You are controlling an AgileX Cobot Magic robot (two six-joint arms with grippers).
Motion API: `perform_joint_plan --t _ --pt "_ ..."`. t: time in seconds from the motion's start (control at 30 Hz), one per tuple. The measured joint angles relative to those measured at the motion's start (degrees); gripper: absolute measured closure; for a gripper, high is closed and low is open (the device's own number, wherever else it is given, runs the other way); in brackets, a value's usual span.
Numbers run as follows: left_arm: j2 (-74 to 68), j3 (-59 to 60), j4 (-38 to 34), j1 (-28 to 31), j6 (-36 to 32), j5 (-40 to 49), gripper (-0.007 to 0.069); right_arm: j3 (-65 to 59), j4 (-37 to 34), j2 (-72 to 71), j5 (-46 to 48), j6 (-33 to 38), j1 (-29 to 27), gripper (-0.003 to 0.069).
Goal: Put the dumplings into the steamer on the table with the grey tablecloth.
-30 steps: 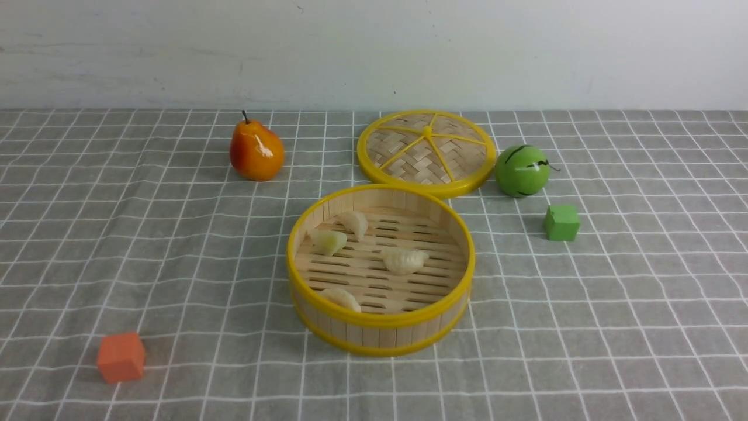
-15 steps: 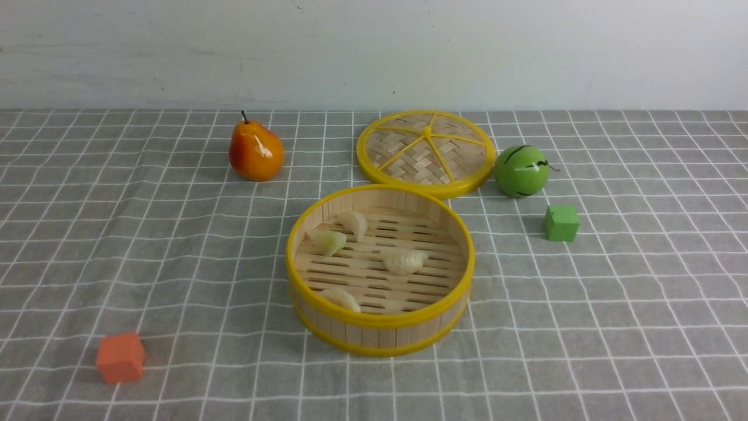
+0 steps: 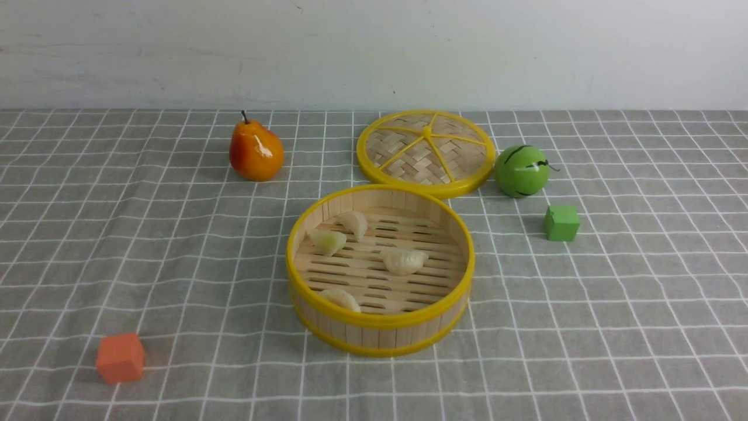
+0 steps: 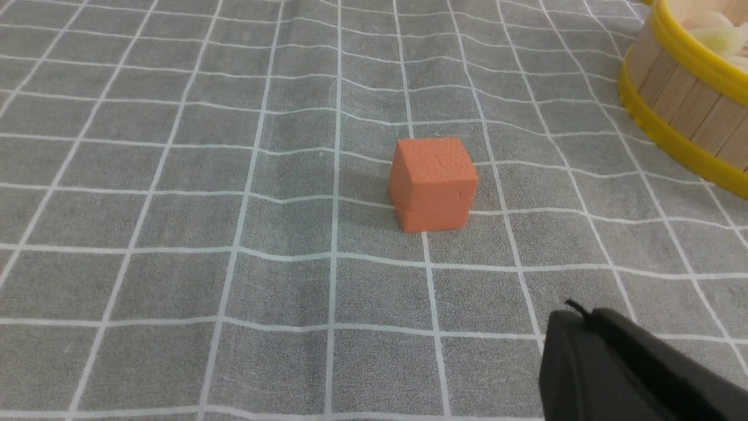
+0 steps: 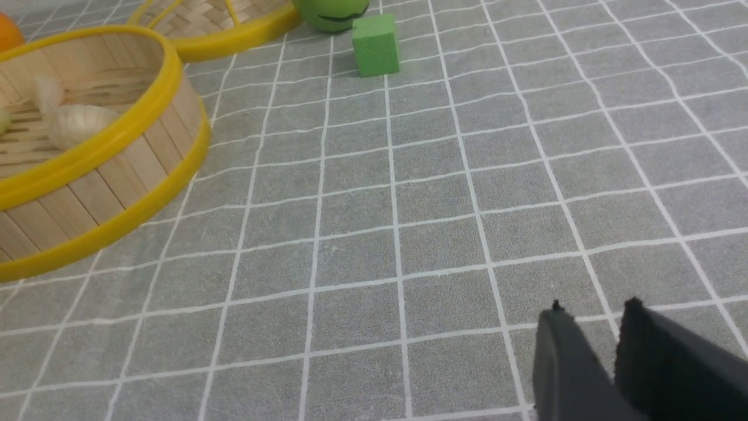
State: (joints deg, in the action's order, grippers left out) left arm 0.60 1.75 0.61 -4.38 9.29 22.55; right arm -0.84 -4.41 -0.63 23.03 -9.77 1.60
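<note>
The round bamboo steamer (image 3: 380, 333) with yellow rims stands mid-table on the grey tablecloth (image 3: 584, 327). Several dumplings lie on its slatted floor: a greenish one (image 3: 328, 241), a whitish one (image 3: 355, 224) behind it, a cream one (image 3: 404, 261) in the middle and one (image 3: 340, 299) against the near wall. Neither arm shows in the front view. In the left wrist view my left gripper (image 4: 575, 310) hangs shut and empty over bare cloth, with the steamer's wall (image 4: 678, 99) off to one side. My right gripper (image 5: 593, 307) stands a little open over the cloth with nothing between its fingers, well away from the steamer (image 5: 117, 175).
The woven lid (image 3: 426, 152) lies flat behind the steamer. A pear (image 3: 255, 151) stands at the back left and a green ball (image 3: 521, 170) at the back right, with a green cube (image 3: 561, 223) in front of the ball. An orange cube (image 3: 120, 357) sits front left.
</note>
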Motion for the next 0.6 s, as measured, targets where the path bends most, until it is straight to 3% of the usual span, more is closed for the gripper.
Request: perform_joint_plan --t 0.6 --pt "0.0 0.0 0.0 0.0 0.0 0.0 0.0620 0.0 0.0 0.0 0.0 0.0 0.0 0.0489"
